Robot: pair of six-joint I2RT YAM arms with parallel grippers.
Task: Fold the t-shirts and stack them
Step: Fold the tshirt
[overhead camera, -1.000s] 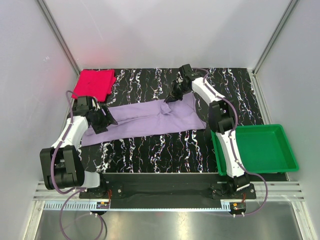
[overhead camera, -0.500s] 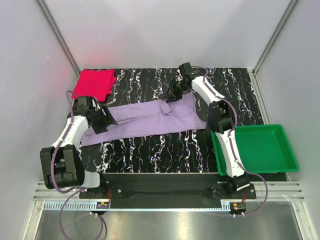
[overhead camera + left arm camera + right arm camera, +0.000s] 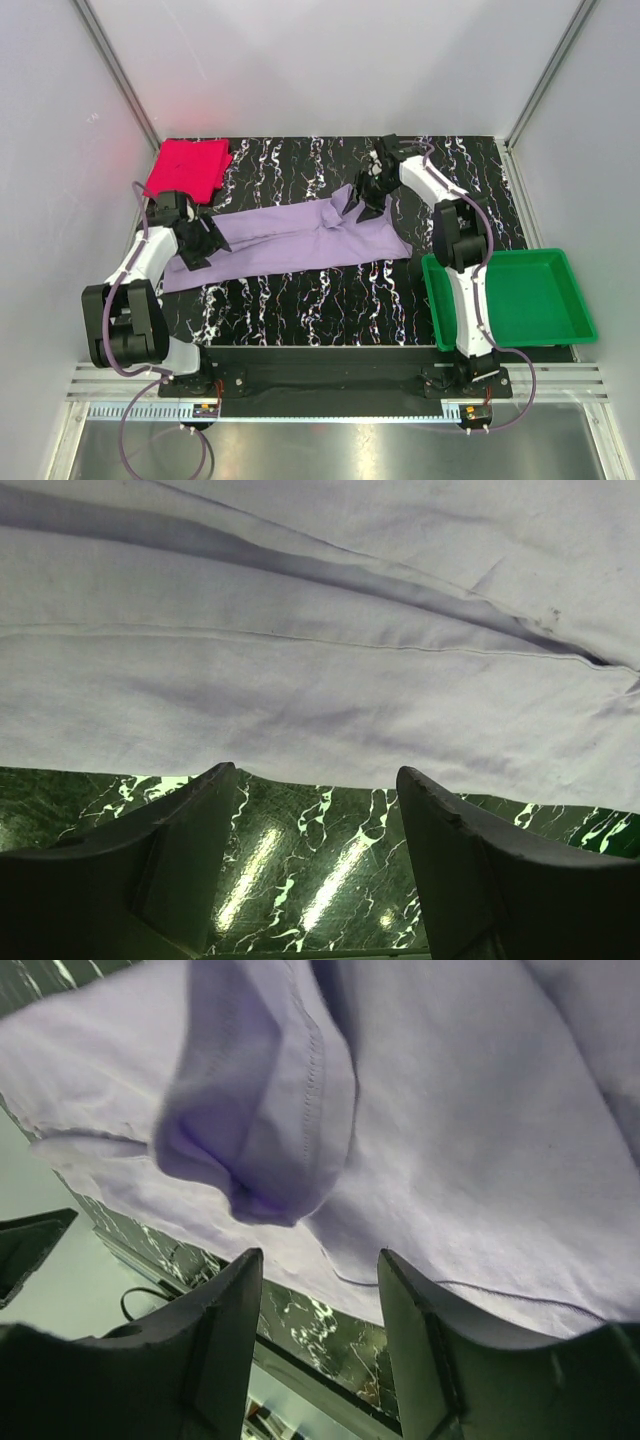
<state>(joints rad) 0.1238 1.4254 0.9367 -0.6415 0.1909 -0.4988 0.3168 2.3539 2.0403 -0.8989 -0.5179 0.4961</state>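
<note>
**My two arms, both grippers parted**

- My left arm: it rises from its base at the near left. The elbow is bent and the forearm turns inward to the right.
- My left gripper: it is carried low and points right. The wrist view shows its fingers standing apart with nothing between them.
- My right arm: it reaches far out from its base, with the last link swung to the left.
- My right gripper: it angles down and to the left. Its fingers are spread and grip nothing.
</note>
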